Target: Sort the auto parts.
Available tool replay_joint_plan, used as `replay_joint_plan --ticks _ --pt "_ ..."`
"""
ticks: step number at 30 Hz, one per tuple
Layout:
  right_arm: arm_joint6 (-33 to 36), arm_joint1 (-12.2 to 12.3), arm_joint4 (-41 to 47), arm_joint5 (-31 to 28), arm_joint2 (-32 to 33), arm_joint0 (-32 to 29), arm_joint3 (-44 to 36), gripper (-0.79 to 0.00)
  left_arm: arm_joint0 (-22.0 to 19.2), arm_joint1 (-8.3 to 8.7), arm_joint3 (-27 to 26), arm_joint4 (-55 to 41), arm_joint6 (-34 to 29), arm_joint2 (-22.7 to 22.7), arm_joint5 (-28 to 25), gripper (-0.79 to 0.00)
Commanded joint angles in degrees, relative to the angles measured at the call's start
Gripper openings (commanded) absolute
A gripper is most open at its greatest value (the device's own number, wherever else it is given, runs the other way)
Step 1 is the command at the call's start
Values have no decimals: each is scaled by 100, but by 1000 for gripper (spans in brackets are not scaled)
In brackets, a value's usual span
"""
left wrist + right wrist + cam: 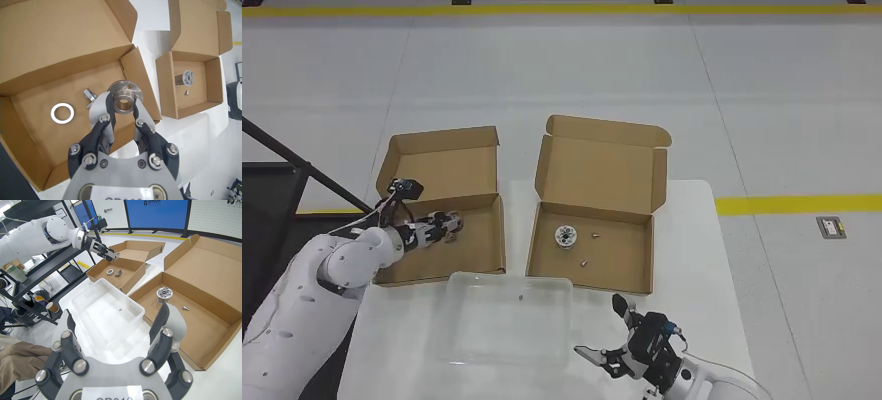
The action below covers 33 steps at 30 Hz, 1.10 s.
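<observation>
Table [687, 290]; left jaws clamp bushing [121, 92] above box [34, 128].

Tiny unidentifiable speck [120, 309] in clear bin [123, 294]

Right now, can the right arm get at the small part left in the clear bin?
Probably yes: the right gripper hangs open beside the clear bin, which has no lid, and nothing covers the small part.

Bright, even light is cast from overhead. Soft shadows are thrown inside a cardboard box [198, 321], glare is seen on the clear tub [98, 313], and straight edges are bowed in the wrist views.
</observation>
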Motion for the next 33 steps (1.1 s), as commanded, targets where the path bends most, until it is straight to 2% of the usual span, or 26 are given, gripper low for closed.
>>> replay_joint_plan --ticks 1,5,9,15,21,25,27,29,31,33 --pt "0 0 0 0 0 0 0 0 -394 -181 545 136 75 438 15 -785" --pt "0 0 0 0 0 0 0 0 -863 -514 1208 423 141 1091 46 -785" --pt "0 0 0 0 0 0 0 0 -1176 -773 1678 674 25 1538 -70 -785" --pt "0 0 0 0 0 0 0 0 -1436 -1071 2236 817 -32 1905 -150 -785" --pt "0 0 0 0 0 0 0 0 -1634 -1301 2692 925 -135 2115 -178 -785" --pt "0 0 0 0 0 0 0 0 -1719 -1401 2935 877 -142 2143 -340 -600" --pt "0 0 0 0 0 0 0 0 -1756 -1425 3018 817 -171 2121 -507 -462" --pt "0 0 0 0 0 0 0 0 -1788 -1435 3068 817 -152 2091 -587 -372" --pt "0 0 0 0 0 0 0 0 -1789 -1431 3046 861 -81 2063 -643 -200" --pt "0 0 0 0 0 0 0 0 -1772 -1408 2977 930 8 2017 -651 -129"
